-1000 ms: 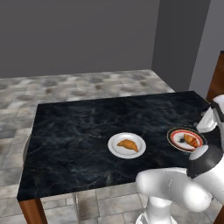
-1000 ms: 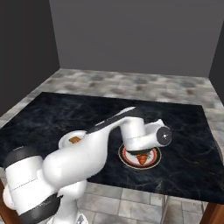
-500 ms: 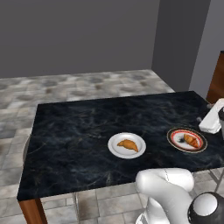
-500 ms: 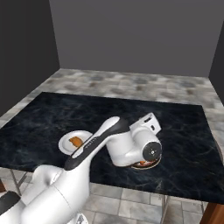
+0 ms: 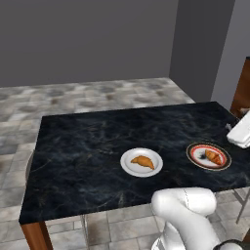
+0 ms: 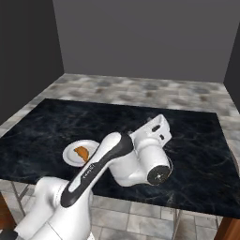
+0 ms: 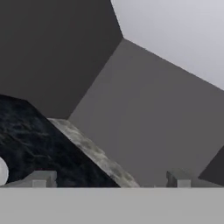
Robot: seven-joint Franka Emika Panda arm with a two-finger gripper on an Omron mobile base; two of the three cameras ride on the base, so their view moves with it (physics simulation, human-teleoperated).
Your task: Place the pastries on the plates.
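One pastry [image 5: 142, 161] lies on the plain white plate [image 5: 129, 168] near the table's front middle. The other pastry [image 5: 213, 156] rests on the red-and-dark rimmed plate [image 5: 195, 149] further right. My white hand [image 5: 241, 132] hovers just right of and above the rimmed plate. In the hand view the gripper [image 7: 109, 180] is open, its fingertips [image 7: 40, 178] wide apart with nothing between them, looking past the table to the walls. In the right base view the white plate [image 6: 70, 157] with its pastry [image 6: 81, 152] shows left of my arm [image 6: 140, 159], which covers the rimmed plate.
The plates sit on a black marble table [image 5: 97, 136] with wooden legs [image 5: 39, 237], on a stone tile floor [image 5: 73, 95]. A brown wooden piece [image 5: 243, 88] stands at the right edge. Grey walls [image 6: 140, 37] close the room behind.
My arm has folded lower and nearer the base, and the hand has drifted slightly right, away from the rimmed plate. Both pastries stay on their plates. The gripper has stayed open.
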